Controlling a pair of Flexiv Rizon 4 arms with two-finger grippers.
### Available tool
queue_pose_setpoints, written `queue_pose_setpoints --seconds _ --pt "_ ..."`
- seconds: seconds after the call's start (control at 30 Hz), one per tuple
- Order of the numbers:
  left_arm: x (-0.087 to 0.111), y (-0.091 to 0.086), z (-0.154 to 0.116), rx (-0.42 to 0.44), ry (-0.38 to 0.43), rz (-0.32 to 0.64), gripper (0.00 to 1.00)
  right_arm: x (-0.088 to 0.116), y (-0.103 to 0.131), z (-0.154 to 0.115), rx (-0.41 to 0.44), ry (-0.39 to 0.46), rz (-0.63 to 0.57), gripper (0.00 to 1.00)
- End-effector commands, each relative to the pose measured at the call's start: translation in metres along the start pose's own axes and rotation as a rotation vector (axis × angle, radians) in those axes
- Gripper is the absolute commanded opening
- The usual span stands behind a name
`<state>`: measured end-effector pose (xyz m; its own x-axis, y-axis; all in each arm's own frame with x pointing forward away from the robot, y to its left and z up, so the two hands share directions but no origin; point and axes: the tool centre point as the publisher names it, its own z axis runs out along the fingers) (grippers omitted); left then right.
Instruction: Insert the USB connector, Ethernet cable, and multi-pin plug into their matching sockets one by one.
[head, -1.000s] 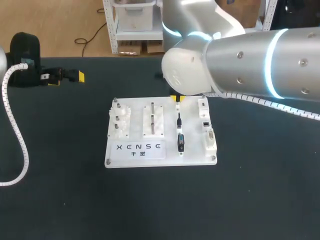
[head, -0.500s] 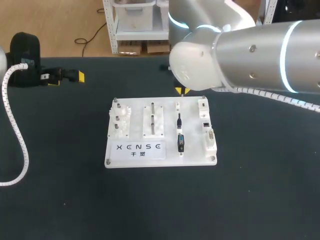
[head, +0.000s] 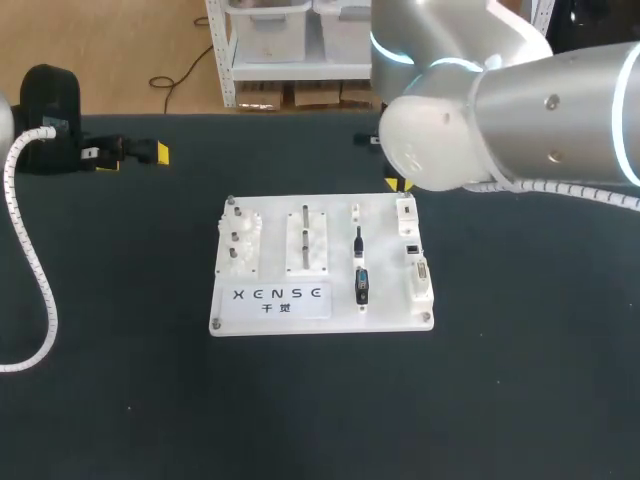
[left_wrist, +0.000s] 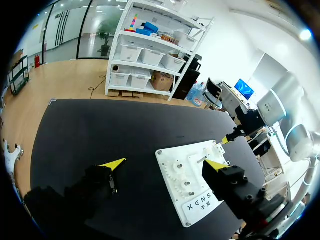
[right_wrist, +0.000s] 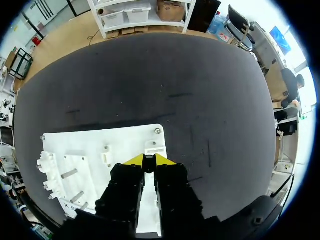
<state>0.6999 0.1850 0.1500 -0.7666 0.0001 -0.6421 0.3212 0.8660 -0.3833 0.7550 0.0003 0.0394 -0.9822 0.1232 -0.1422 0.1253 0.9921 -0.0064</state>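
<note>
My right gripper, tips closed on a thin item, had swung along the board's far edge toward its right corner. The plugs lay mid-board, so nothing was inserted yet.

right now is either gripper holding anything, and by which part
The right gripper is holding a thin item between its fingertips, and the left gripper is open and empty.

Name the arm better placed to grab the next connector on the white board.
Right. The right gripper hangs just over the white board's far edge, near the black connectors; the left gripper sits well off to the board's left, apart from it.
</note>
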Motion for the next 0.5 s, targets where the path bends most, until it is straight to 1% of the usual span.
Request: queue_pose_setpoints --seconds 0.03,0.23,0.5 --pt "0.0 0.0 0.0 0.0 0.0 0.0 1.0 0.0067 -0.0038 0.0037 0.001 -0.007 0.001 0.0" --pt "0.0 0.0 0.0 0.0 0.0 0.0 1.0 0.011 -0.0048 0.0096 0.008 0.004 -0.005 0.0" --pt "0.0 0.0 0.0 0.0 0.0 0.0 1.0 0.0116 -0.0078 0.0118 0.01 0.012 0.001 0.0"
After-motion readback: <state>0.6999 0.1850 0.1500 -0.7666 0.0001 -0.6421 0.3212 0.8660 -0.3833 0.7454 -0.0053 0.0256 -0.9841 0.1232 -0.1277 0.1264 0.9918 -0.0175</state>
